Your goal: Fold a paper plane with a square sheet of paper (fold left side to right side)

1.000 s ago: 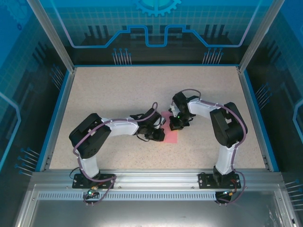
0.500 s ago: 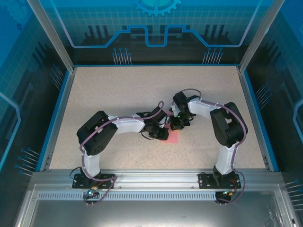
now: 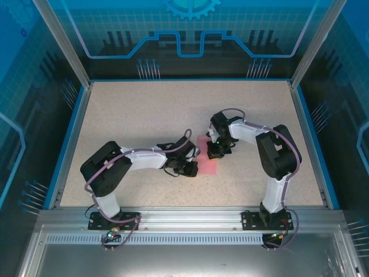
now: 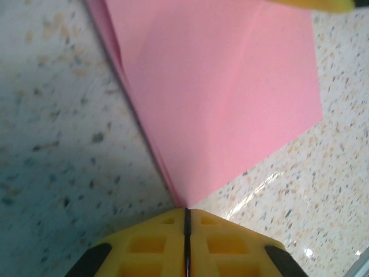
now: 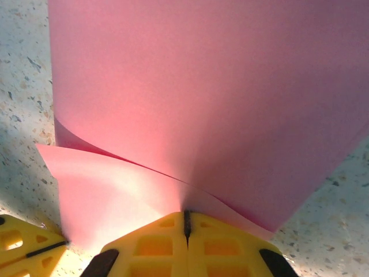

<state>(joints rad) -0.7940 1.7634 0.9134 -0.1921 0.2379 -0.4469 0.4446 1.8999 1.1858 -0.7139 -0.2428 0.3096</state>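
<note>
Two grippers are pinching a half-folded pink sheet of paper (image 3: 207, 165) near the middle of the table (image 3: 144, 115).
Nearest, the left gripper (image 3: 191, 168) is holding its yellow fingers (image 4: 155, 242) closed, seemingly on the sheet's near left edge where two layers are meeting in a sharp line. Just beyond, the sheet is lying partly flat, with one flap curling up and over rather than creased down. At its far side the right gripper (image 3: 214, 152) is clamping shut on the spot where the curled layers are converging. The paper is looking very light, thin and floppy, so it is likely to slide on the smooth table and crumple or tear under a hard pull. Corners and edges are the best places to hold it, while the fold line is being pressed flat.
</note>
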